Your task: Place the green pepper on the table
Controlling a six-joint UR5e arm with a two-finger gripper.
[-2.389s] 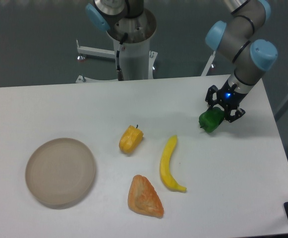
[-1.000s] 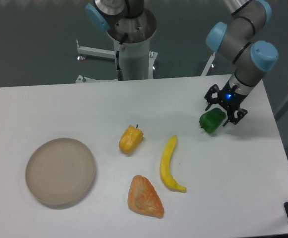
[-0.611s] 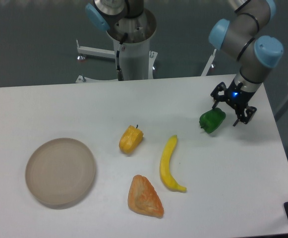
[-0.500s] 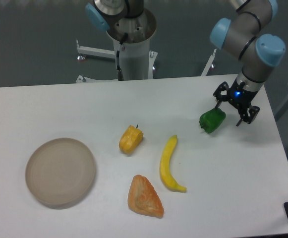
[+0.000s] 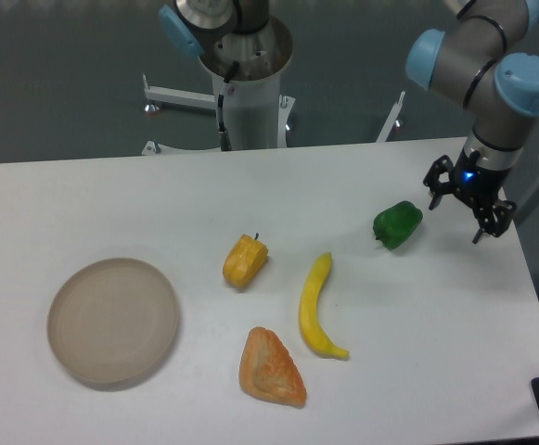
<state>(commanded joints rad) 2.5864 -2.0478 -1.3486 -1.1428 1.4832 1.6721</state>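
Observation:
The green pepper (image 5: 397,224) lies on the white table (image 5: 250,185) at the right, on its own with nothing holding it. My gripper (image 5: 467,211) hangs to the right of the pepper and well above the tabletop. Its black fingers are spread open and empty, with a clear gap between them and the pepper.
A yellow-orange pepper (image 5: 244,260), a banana (image 5: 316,306) and an orange pastry-like wedge (image 5: 271,369) lie mid-table. A round beige plate (image 5: 113,321) sits at the left. The robot's base column (image 5: 248,83) stands behind the table's far edge. The table's right edge is close to the gripper.
My gripper has let go of the green pepper, opened, and moved up and to the right, away from it. The pepper has stayed where it was set down.

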